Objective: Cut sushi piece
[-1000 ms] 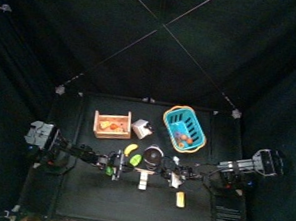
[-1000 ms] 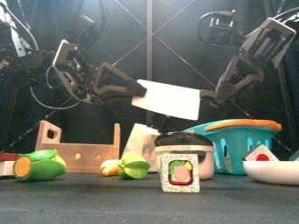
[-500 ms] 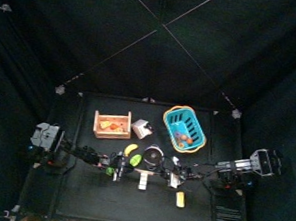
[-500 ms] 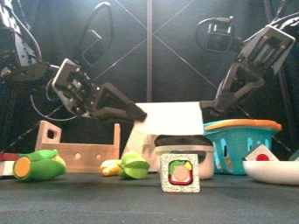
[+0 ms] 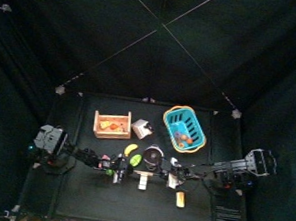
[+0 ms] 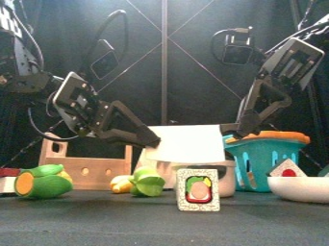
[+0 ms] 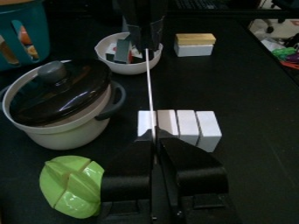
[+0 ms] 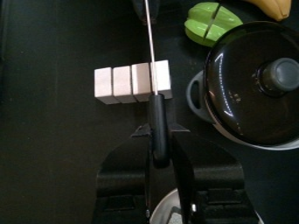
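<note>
The sushi piece [image 6: 197, 188] stands upright near the front edge of the bench [image 6: 164, 226], just before the lidded pot [image 6: 203, 163]. No legible writing or brand appears on any item. The knife [image 6: 191, 140] hangs above the sushi, its blade edge over the row of white segments in both wrist views. Left claw [image 7: 152, 156] is clenched on the blade's end; right claw [image 8: 162, 153] is clenched on the handle. A green fruit [image 7: 72, 182] lies beside the pot.
</note>
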`<action>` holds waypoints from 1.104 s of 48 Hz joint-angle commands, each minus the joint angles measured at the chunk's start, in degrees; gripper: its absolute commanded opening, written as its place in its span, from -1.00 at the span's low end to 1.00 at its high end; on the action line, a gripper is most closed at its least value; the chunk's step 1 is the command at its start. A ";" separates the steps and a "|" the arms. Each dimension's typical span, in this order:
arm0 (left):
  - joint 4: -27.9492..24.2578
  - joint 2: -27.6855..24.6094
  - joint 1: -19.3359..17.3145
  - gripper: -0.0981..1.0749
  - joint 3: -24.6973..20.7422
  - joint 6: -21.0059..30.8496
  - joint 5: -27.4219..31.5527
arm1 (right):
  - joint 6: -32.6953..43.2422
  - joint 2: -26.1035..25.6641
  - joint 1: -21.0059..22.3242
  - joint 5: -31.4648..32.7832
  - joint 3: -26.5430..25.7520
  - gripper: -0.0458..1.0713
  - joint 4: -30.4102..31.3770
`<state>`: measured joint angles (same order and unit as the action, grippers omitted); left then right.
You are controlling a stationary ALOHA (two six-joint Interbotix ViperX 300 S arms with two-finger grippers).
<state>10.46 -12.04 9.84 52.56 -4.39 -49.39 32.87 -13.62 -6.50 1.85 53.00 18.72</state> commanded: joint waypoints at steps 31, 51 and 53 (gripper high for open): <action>1.85 0.00 0.26 -0.10 -1.49 -0.18 2.11 | 0.00 1.32 0.00 -0.44 -1.41 -0.06 0.00; 2.11 -0.53 0.62 -0.10 -1.58 0.09 4.57 | 0.09 2.55 -0.18 -0.44 -1.49 -0.06 -0.09; 2.29 -0.70 0.62 -0.10 -1.58 0.09 4.57 | 0.09 2.64 -0.18 -0.44 -1.49 -0.06 -0.09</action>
<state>12.48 -12.83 10.28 51.68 -4.39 -44.74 32.96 -10.28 -6.59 1.76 52.47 18.72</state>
